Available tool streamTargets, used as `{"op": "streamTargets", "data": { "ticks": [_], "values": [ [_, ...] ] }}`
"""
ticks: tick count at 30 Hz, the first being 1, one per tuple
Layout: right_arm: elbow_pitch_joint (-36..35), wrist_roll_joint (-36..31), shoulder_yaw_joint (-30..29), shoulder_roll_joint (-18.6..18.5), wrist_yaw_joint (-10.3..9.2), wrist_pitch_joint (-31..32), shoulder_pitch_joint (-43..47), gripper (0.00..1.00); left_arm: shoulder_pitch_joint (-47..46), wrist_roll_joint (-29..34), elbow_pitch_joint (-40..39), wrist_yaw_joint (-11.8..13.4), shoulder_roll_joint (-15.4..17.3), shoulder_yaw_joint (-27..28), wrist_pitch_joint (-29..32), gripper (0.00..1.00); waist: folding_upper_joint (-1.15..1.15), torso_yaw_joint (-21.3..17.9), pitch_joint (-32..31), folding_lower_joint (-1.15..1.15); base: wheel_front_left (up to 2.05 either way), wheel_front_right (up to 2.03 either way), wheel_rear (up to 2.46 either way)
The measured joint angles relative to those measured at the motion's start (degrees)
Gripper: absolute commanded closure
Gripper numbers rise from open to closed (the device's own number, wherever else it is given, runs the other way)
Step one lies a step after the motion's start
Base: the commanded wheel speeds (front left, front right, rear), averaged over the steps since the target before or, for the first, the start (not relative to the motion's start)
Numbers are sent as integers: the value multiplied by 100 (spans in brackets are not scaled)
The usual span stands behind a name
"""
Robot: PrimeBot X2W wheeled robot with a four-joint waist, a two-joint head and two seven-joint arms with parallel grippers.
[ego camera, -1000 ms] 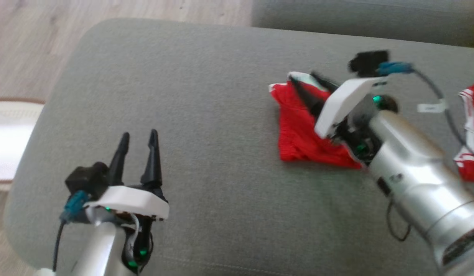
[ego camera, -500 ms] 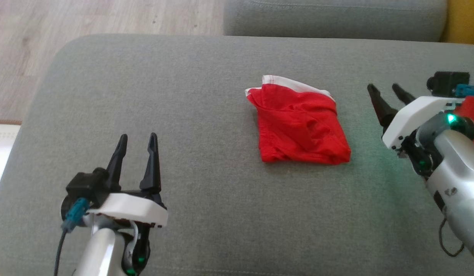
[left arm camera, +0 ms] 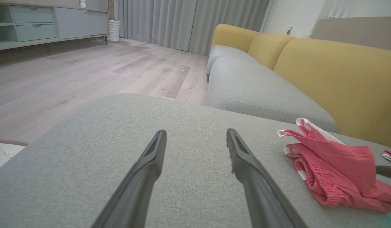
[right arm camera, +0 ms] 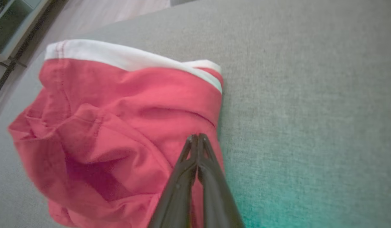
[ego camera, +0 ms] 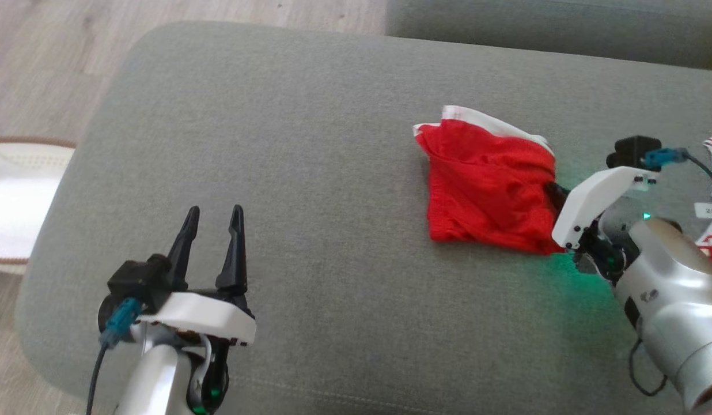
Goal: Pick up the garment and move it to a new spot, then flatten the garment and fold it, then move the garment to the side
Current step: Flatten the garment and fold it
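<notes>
On the sofa cushion (ego camera: 310,144), the limp, light garment (ego camera: 488,184) is judged best pinched at its edge; right gripper (right arm camera: 197,136) jaws closed there, left gripper (ego camera: 214,210) jaws wide.

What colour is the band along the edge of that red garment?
White. The band on the garment shows best in the right wrist view.

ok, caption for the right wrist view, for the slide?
Right tool, shut, tips at the side edge of the white-banded red garment lying on a grey cushion.
</notes>
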Motion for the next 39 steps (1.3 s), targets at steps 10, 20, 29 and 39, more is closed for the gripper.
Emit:
{"op": "streamTargets", "data": {
  "ticks": [10,20,29,39],
  "values": [
    [-255,1096,-490,298,0,935,32,100,-3,8,73,-7,-21,73,0,0,0,229,114,0,0,0,0],
    [-2102,1789,-115,481,0,2080,963,100,-2,59,125,-8,-35,137,0,0,0,-4,-18,0,0,0,0],
    [-3156,1641,-205,207,0,1294,1308,100,-1,98,149,-14,-41,138,0,0,0,-293,-137,0,0,0,0],
    [-2449,1313,-781,-168,0,528,799,100,-5,96,175,-64,-43,63,0,0,0,-138,8,0,0,0,0]
  ]
}}
